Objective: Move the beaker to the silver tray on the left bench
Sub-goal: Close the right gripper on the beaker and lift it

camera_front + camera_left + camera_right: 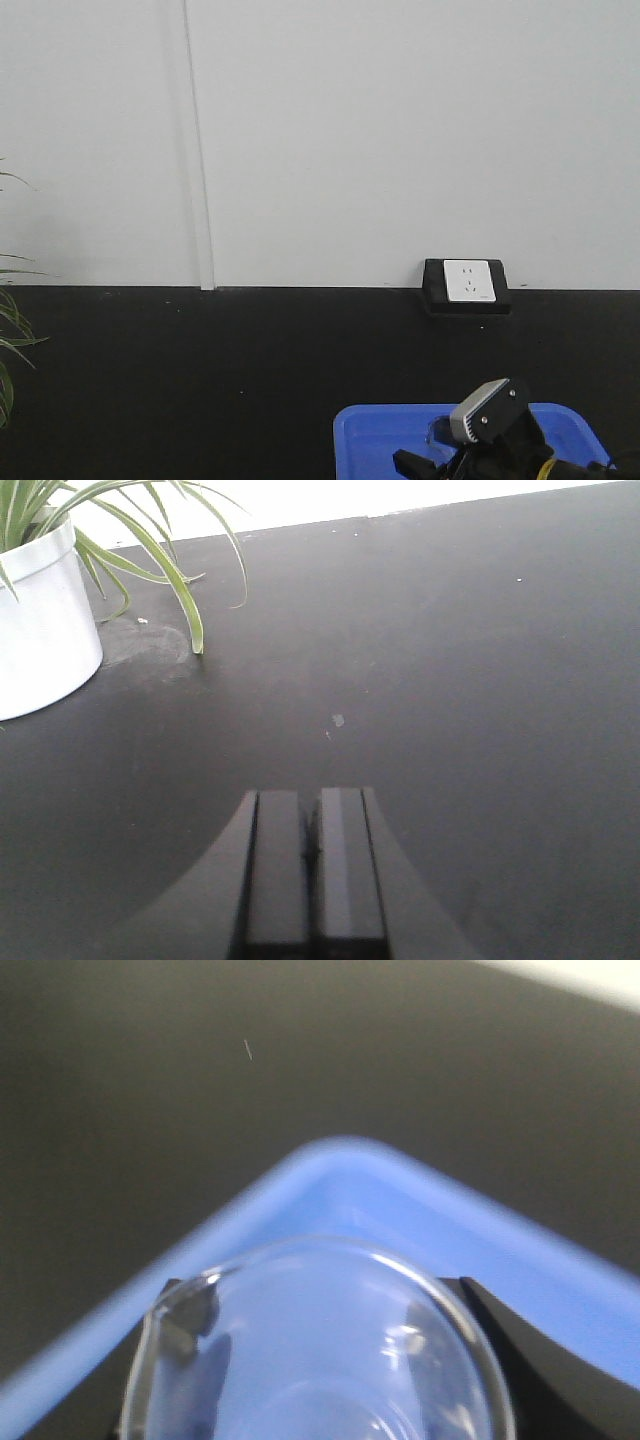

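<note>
right pincer (330, 1305) grasps the beaker (300, 1390) at the blue tray (420, 1210) corner | left pincer (312, 865) clenched empty over the worktop (450, 660) | silver tray not in view | risk, we judge: smooth glass may slip, or its base may catch the tray rim

Clear, glossy glass on the beaker (320, 1360). The blue tray (420, 1220): smooth plastic, slight sheen. The bench top (450, 660): matt black.
</note>
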`<state>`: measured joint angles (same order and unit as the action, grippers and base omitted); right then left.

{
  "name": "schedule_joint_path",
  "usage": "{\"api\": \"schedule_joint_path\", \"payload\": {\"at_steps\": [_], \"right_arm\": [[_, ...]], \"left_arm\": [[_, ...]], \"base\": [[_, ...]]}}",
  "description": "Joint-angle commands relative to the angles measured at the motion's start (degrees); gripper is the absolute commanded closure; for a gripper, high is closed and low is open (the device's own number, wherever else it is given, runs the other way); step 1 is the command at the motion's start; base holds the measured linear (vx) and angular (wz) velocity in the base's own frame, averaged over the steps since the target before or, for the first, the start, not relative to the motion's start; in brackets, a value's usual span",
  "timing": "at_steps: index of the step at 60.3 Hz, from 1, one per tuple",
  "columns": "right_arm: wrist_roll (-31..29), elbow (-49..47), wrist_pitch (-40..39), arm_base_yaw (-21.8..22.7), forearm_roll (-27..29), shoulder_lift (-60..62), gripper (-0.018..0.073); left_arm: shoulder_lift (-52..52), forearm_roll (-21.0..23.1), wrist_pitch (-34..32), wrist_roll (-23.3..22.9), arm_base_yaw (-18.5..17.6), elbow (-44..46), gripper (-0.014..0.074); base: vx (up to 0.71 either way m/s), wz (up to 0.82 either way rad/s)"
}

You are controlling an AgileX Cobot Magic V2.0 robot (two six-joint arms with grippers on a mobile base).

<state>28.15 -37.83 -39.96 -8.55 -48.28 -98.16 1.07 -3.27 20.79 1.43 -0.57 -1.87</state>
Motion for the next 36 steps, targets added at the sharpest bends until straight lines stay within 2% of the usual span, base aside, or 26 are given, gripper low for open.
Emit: {"api": "schedule_joint_path", "payload": {"at_steps": [1,11,15,21,29,36], "right_arm": [[6.3,-1.9,-2.5,0.0,-3.1,6.9,0.0575],[22.3,-7.0,3.5,-2.1,-13.3,15.0,0.0575],[29.5,-9.7,7.2,-4.7,-16.1,17.4,0.0573],[36.7,-12.6,11.0,-9.0,-19.5,19.4,0.0573],[38.3,-13.8,13.2,-13.9,-23.2,19.9,0.0573],[38.3,-13.8,13.1,-15.3,-24.9,19.9,0.0573]], "left_arm": [[0.5,0.2,-4.3,-0.1,-0.3,-1.1,0.0595],[0.5,0.2,-4.3,-0.1,-0.3,-1.1,0.0595],[0.5,0.2,-4.3,-0.1,-0.3,-1.1,0.0595],[0.5,0.2,-4.3,-0.1,-0.3,-1.1,0.0595],[0.5,0.2,-4.3,-0.1,-0.3,-1.1,0.0595],[0.5,0.2,-4.3,-0.1,-0.3,-1.1,0.0595]], "base": [[0.0,0.0],[0.0,0.0],[0.0,0.0],[0.0,0.0],[0.0,0.0],[0.0,0.0]]}}
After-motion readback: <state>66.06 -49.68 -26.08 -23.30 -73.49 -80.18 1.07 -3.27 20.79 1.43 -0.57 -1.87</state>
